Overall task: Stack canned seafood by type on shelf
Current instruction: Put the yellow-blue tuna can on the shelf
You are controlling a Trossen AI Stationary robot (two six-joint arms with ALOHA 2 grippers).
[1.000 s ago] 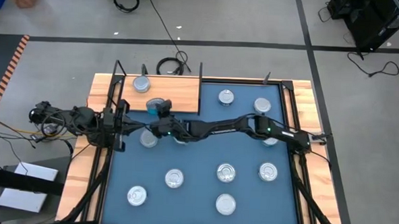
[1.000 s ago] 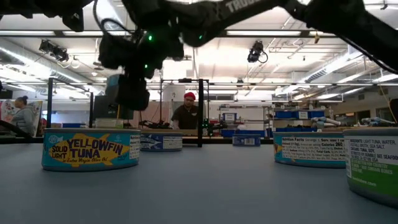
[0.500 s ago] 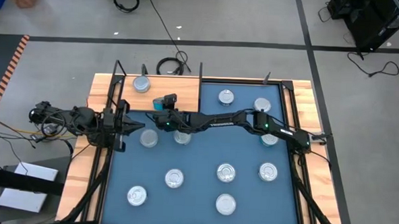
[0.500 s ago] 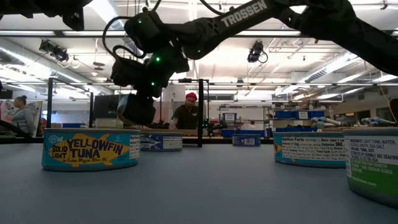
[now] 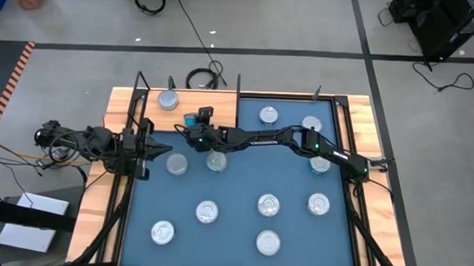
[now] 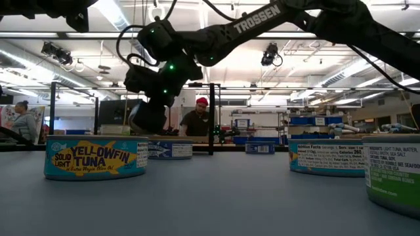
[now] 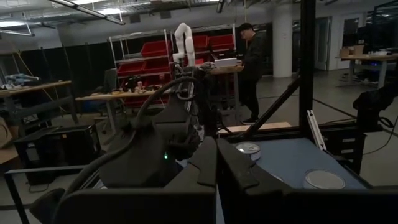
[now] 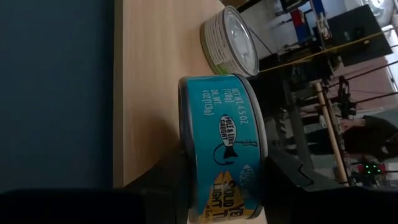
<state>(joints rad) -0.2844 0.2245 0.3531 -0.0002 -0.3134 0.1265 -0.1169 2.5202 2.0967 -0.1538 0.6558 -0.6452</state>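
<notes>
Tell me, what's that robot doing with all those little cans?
It's sorting tins of fish onto a wooden shelf. The right hand holds a blue tuna can over the shelf, near a can already standing there. The left hand waits shut at the left edge of the blue mat, where more cans lie spread out.

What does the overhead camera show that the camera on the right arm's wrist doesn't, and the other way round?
Only the overhead view shows the whole layout: the left gripper shut and waiting at the blue mat's left edge, and loose tins spread over the mat.

Only the right wrist view shows the held tin's teal label up close, with fish artwork, gripped between the right gripper's fingers, and the side of the other tin.

Both show the right gripper holding that tin over the wooden shelf, with another tin already standing on the shelf.
</notes>
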